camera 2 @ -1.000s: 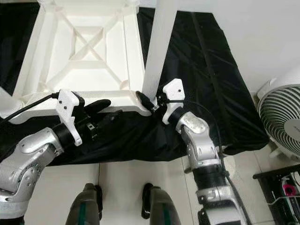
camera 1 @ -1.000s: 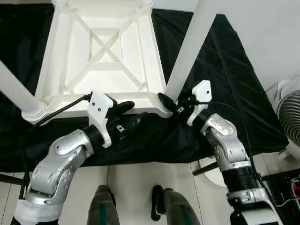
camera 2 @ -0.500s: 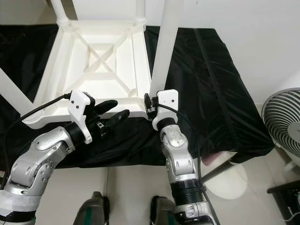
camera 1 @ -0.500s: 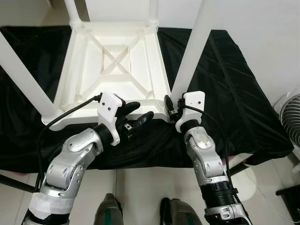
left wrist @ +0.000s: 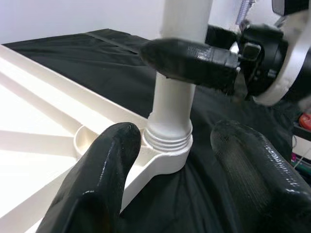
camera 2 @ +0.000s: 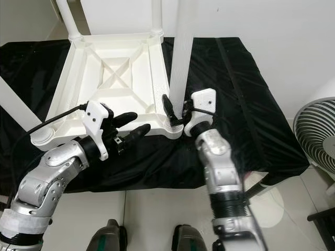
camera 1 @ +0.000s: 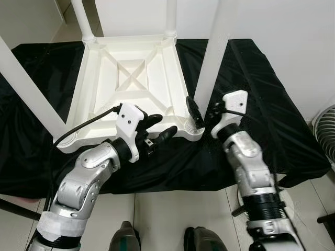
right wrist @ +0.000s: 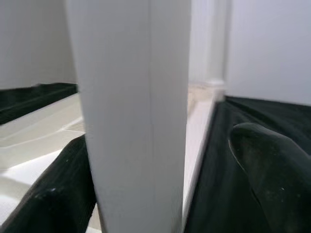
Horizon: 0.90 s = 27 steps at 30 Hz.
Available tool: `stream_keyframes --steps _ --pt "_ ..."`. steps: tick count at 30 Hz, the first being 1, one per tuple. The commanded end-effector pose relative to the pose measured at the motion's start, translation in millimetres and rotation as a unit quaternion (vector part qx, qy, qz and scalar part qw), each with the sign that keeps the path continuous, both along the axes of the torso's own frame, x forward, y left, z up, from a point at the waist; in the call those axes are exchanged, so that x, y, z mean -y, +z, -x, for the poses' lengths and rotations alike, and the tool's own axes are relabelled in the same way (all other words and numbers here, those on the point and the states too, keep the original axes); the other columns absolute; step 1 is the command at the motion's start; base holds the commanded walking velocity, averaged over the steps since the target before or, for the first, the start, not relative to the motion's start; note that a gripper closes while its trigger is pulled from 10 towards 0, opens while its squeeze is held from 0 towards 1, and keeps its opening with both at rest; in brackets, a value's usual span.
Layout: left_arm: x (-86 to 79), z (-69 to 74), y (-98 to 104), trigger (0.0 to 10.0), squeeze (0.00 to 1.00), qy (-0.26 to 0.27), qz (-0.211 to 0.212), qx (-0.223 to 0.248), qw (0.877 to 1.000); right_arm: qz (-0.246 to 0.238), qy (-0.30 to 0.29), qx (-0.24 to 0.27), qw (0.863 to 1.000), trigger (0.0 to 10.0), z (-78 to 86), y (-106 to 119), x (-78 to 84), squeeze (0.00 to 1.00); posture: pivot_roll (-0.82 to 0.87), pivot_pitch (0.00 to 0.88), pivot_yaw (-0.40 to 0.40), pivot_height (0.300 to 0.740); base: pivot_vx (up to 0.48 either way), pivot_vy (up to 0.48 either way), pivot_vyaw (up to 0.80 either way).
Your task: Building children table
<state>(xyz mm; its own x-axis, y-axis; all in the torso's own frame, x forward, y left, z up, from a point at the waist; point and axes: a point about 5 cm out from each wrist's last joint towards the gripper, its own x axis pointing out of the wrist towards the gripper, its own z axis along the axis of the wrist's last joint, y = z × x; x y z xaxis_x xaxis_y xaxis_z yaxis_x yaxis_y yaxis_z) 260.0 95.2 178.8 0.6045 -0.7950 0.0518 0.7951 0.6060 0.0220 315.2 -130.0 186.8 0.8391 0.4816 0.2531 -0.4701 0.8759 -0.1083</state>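
1. On the black cloth [camera 1: 261, 120], head views: white children's table [camera 1: 131, 89] lies upside down, underside ribs up, with 4 legs standing in its corner sockets. Near right leg [camera 1: 209, 68] rises from the corner socket [camera 1: 192, 130] closest to the robot.
2. Head views, grippers: right gripper [camera 2: 177, 112] brackets the base of that leg, 1 black finger on the table side, the other hidden behind the leg. Left gripper [camera 1: 156, 128] hovers over the table's near edge, just beside the same corner, fingers spread, holding nothing.
3. Left wrist view: leg base sits in the threaded collar [left wrist: 167, 138]; threads are exposed, so seating looks incomplete (judgement). A finger of the right gripper [left wrist: 187, 58] lies across the leg above the collar. The left gripper's own fingers [left wrist: 104, 165] are wide apart, apart from the leg.
4. Right wrist view: leg [right wrist: 131, 111] stands between the 2 fingers [right wrist: 269, 165], about a leg's width open. Left one is against it; firm clamping cannot be confirmed.
5. Step in hand (judgement): screwing the leg home. Keep the leg upright, turn about its own axis, and let the left gripper steady the frame against rotation.
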Motion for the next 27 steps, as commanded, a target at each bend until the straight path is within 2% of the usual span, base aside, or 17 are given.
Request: stream_keyframes --steps 1,2,4,11,15,23,24,25,26,27 --pt "1.2 -0.5 0 10.0 0.00 -0.009 -0.008 0.006 1.000 -0.004 0.018 0.000 1.000 10.0 -0.7 0 -0.5 1.00 0.01 0.046 0.053 0.740 0.000 0.000 0.00" --pt "1.6 -0.4 0 10.0 0.00 -0.009 -0.008 0.007 1.000 0.008 0.045 -0.001 0.999 10.0 -0.8 0 -1.2 0.00 0.02 0.044 0.047 0.740 0.000 0.000 0.00" --pt "1.7 0.6 0 10.0 0.00 -0.009 -0.008 0.008 1.000 0.038 0.109 -0.006 0.993 10.0 -0.4 -3 -4.2 0.00 0.02 0.044 0.042 0.740 0.000 0.000 0.00" --pt "2.2 1.7 0 10.0 0.00 -0.011 -0.010 0.008 1.000 0.053 0.147 -0.013 0.988 10.0 -1.2 -5 -5.3 0.00 0.02 0.046 0.038 0.740 0.000 0.000 0.00" --pt "2.6 6.1 -4 10.0 0.00 -0.024 -0.024 0.009 0.999 0.080 0.202 -0.046 0.975 10.0 -9.7 -17 -3.7 0.00 0.03 0.045 0.023 0.740 0.000 0.000 0.00" --pt "3.1 10.6 -7 10.0 0.00 -0.027 -0.028 0.008 0.999 0.090 0.209 -0.059 0.972 10.0 -15.3 -25 3.4 0.00 0.04 0.044 0.012 0.740 0.000 0.000 0.00" --pt "3.3 11.5 -7 10.0 0.00 -0.027 -0.028 0.007 0.999 0.091 0.209 -0.063 0.972 6.4 -15.6 -27 4.7 0.00 0.04 0.043 0.007 0.740 0.000 0.000 0.00" --pt "3.3 11.5 -7 10.0 0.00 -0.027 -0.028 0.007 0.999 0.091 0.209 -0.063 0.972 6.4 -15.6 -27 4.7 0.00 0.04 0.043 0.007 0.740 0.000 0.000 0.00" --pt "3.7 12.3 -8 10.0 0.00 -0.027 -0.028 0.007 0.999 0.092 0.211 -0.065 0.971 4.3 -15.4 -29 5.8 0.00 0.04 0.041 0.003 0.740 0.000 0.000 0.00" --pt "3.7 12.3 -8 10.0 0.00 -0.027 -0.028 0.007 0.999 0.092 0.211 -0.065 0.971 4.3 -15.4 -29 5.8 0.00 0.04 0.041 0.003 0.740 0.000 0.000 0.00"
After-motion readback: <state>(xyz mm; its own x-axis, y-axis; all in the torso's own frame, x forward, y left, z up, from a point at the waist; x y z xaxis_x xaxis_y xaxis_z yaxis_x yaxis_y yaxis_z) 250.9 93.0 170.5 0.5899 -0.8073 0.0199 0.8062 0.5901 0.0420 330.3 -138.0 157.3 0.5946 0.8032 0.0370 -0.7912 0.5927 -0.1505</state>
